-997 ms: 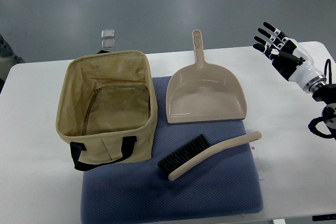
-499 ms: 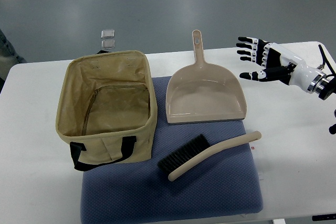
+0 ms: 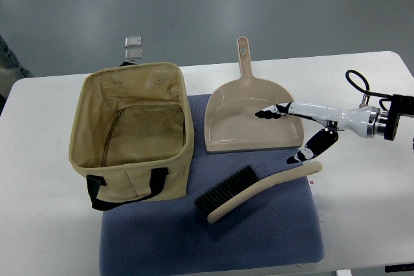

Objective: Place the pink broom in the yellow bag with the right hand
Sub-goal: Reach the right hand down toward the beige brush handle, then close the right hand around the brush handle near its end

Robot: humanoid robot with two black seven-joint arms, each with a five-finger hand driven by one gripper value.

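I see my right hand reaching in from the right edge, arm nearly level, wrist cuff and a looped cable behind it. The fingers stretch leftward, the thumb drops below them; nothing is grasped.

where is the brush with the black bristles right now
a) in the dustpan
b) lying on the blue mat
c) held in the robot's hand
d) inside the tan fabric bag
b: the pink-handled brush with black bristles lies flat on the blue mat, outside the tan fabric bag, with the open right hand above its handle end, not grasping it.
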